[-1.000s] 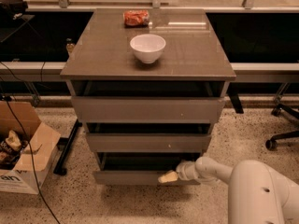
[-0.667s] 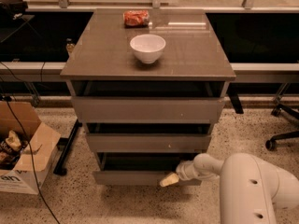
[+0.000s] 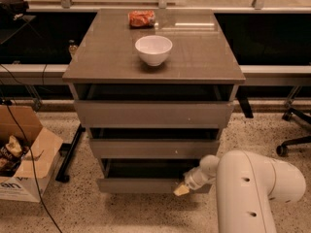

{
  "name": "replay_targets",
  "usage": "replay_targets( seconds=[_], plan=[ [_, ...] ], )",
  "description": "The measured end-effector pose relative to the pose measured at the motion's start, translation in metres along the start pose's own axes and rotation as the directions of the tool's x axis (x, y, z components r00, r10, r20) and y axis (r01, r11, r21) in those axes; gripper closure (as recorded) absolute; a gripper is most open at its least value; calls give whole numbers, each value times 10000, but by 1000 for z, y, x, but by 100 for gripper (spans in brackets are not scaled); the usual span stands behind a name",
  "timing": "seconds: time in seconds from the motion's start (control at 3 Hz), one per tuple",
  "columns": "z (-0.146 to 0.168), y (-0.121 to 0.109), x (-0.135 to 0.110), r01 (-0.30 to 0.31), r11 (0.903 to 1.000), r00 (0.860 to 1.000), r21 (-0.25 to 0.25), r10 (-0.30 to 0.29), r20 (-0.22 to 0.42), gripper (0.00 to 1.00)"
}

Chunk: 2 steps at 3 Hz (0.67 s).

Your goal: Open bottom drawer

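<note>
The end effector is at the bottom drawer front; I cannot tell its grip, and next it likely needs a pull outward.

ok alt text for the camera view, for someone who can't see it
A white robot arm's gripper is at the right end of the bottom drawer of a grey three-drawer cabinet. A white bowl and an orange packet rest on top; a cardboard box stands beside it.

tool sits at right end of bottom drawer.
</note>
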State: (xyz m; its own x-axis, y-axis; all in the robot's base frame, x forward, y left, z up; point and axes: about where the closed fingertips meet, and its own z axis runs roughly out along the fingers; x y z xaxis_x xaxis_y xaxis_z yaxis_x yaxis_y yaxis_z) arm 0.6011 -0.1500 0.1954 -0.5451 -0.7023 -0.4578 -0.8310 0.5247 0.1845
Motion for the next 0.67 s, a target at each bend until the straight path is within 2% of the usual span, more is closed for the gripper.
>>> replay_targets(
  seconds=[0.33, 0.67],
  plan=[
    [-1, 17, 14, 180, 9967, 9997, -793, -191, -138, 71],
    [-1, 17, 14, 180, 9967, 9997, -795, -191, -138, 58]
  ],
)
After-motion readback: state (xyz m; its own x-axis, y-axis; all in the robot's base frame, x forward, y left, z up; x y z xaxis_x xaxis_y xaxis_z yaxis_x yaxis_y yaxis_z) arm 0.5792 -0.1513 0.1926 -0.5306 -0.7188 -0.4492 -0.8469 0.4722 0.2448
